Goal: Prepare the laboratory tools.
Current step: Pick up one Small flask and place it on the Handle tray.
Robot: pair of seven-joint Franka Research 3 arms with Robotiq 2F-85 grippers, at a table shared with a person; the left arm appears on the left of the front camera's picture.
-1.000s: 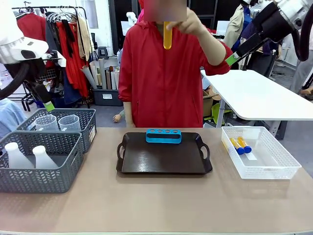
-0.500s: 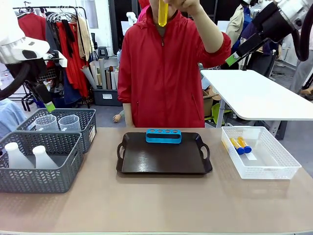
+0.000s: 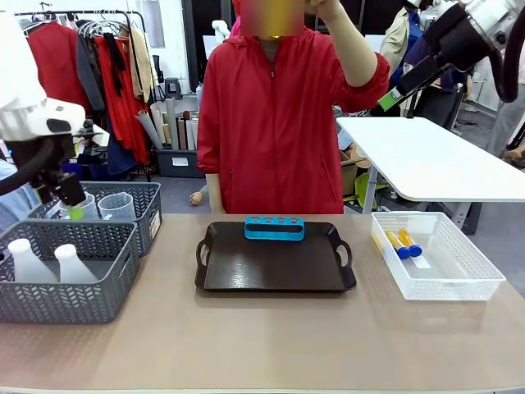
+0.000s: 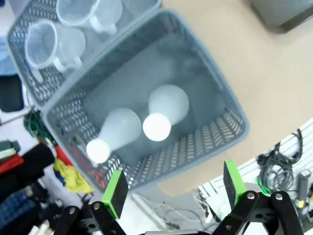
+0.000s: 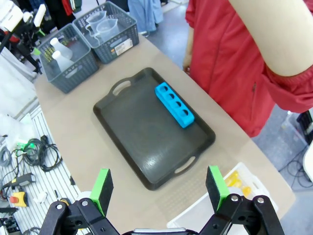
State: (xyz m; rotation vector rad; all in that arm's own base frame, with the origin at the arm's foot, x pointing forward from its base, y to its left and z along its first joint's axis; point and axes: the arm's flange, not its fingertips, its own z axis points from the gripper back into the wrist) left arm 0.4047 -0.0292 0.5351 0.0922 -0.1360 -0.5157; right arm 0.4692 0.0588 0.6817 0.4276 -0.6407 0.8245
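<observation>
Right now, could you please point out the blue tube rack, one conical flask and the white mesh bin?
blue tube rack (image 3: 274,232): front view, on its front face.
conical flask (image 4: 170,101): left wrist view, on its wide body.
white mesh bin (image 3: 449,290): front view, on its near wall.

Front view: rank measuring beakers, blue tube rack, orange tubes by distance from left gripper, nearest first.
1. measuring beakers, in the far grey basket, beside the left gripper
2. blue tube rack, on the tray, far edge, mid-table
3. orange tubes, in the white mesh bin, far right
</observation>
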